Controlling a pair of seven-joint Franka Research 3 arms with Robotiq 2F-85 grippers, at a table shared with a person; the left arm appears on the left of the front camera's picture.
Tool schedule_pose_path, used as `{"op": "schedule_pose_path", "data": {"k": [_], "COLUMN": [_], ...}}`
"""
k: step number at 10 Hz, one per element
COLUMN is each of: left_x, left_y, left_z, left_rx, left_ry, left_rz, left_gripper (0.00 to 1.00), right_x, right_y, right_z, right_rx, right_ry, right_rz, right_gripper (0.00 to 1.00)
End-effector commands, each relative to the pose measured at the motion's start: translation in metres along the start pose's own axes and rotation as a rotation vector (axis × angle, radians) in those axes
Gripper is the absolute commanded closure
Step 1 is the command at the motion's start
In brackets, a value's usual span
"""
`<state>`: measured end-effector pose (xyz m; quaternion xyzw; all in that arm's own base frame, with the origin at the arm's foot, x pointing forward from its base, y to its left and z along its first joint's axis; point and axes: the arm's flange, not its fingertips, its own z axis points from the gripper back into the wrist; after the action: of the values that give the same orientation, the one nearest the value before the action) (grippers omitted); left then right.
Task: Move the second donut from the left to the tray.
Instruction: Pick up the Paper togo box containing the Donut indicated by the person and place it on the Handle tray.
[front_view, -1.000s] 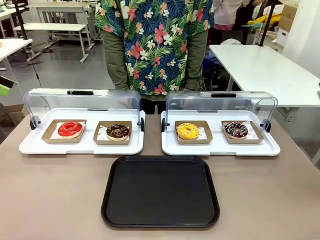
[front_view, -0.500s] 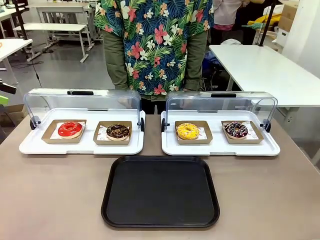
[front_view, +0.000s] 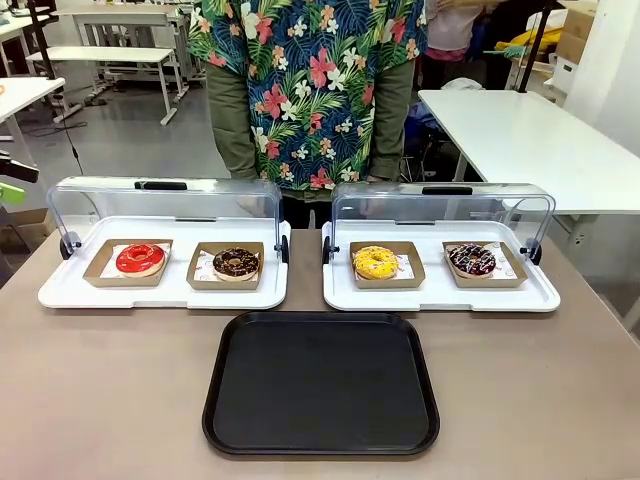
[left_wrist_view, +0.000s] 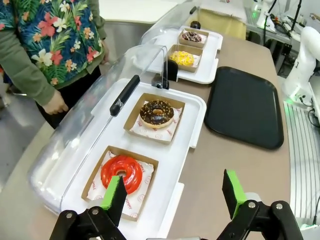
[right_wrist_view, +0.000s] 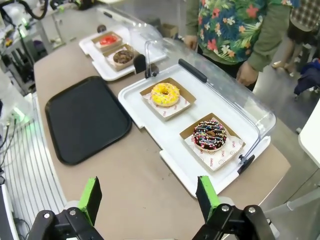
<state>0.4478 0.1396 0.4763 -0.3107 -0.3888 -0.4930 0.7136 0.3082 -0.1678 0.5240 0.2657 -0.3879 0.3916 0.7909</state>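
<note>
From the left wrist, the left gripper (left_wrist_view: 172, 192) has its jaws released and spread wide, with nothing between the green pads. The red donut (left_wrist_view: 121, 172) lies just ahead of the left-hand pad. Farther ahead, roughly on the jaws' midline, the chocolate donut (left_wrist_view: 156, 113) sits in its brown cardboard holder. Both rest in the left white tray (left_wrist_view: 177, 150) under a raised clear lid (left_wrist_view: 90, 130). The black tray (left_wrist_view: 245, 107) lies ahead and off to the right-hand pad's side, beside that white tray and apart from the chocolate donut. Well beyond are the yellow donut (left_wrist_view: 181, 58) and the sprinkled donut (left_wrist_view: 191, 36). A person's hand (left_wrist_view: 54, 106) hangs past the lid, out to the left.

From the right wrist, the right gripper (right_wrist_view: 149, 197) is also spread open and grasps nothing. The sprinkled donut is ahead of its right-hand pad and the yellow one ahead near the midline, both in the right white tray (right_wrist_view: 150, 120). The black tray lies ahead on the left-hand pad's side. The chocolate donut is far ahead, in the other white tray beside the red one.

In the front view, a sliver of the left gripper, black and green, enters at the left edge, well apart from the chocolate donut. That donut sits second in the row of four, just beyond the black tray's far left corner.
</note>
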Motion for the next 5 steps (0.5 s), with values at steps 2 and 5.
{"op": "schedule_pose_path", "data": {"k": [2, 5], "left_x": [-0.002, -0.0005], "left_y": [-0.0023, 0.0004], "left_z": [0.0003, 0.0015], "left_rx": [0.043, 0.007], "left_ry": [-0.019, -0.007], "left_rz": [-0.019, 0.001], "left_gripper": [0.0, 0.0], "right_x": [0.0008, 0.0002], "right_y": [0.0015, -0.0001], "right_z": [-0.0011, -0.0003], "right_rx": [0.008, -0.005], "right_ry": [-0.019, 0.001], "right_rz": [0.004, -0.006], "right_gripper": [0.0, 0.0]}}
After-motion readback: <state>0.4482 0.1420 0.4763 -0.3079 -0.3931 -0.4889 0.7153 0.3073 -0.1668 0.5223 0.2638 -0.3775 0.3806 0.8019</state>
